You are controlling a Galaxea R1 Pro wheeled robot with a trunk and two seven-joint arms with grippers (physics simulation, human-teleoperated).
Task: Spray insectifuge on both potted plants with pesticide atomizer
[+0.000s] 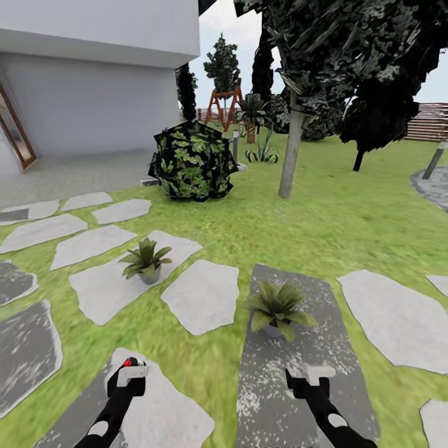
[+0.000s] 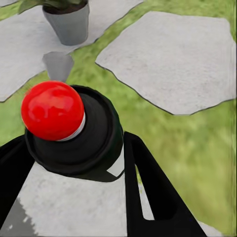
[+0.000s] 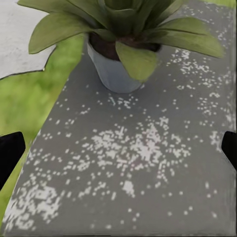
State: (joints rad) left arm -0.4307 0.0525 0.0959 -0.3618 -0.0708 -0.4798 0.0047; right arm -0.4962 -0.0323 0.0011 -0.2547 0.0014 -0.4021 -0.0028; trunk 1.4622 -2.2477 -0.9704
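Observation:
My left gripper (image 1: pixel 127 378) is shut on the pesticide atomizer (image 1: pixel 129 362), low over a pale stepping stone. In the left wrist view the atomizer (image 2: pixel 69 128) shows from above as a dark round body with a glossy red knob between the black fingers (image 2: pixel 148 182). One potted plant (image 1: pixel 147 260) stands on a pale stone ahead of it, and its grey pot (image 2: pixel 67 22) shows in that view. The other potted plant (image 1: pixel 278 308) sits on a dark speckled slab just beyond my right gripper (image 1: pixel 306 381). That gripper (image 3: pixel 121 153) is open and empty, facing the plant (image 3: pixel 118 44).
Flat stepping stones (image 1: pixel 202 295) lie in the grass all around. A dark leafy bush (image 1: pixel 191 160) and a tree trunk (image 1: pixel 290 152) stand farther back, and a white house wall (image 1: pixel 93 93) is at the left. A wooden fence (image 1: pixel 429 121) closes the far right.

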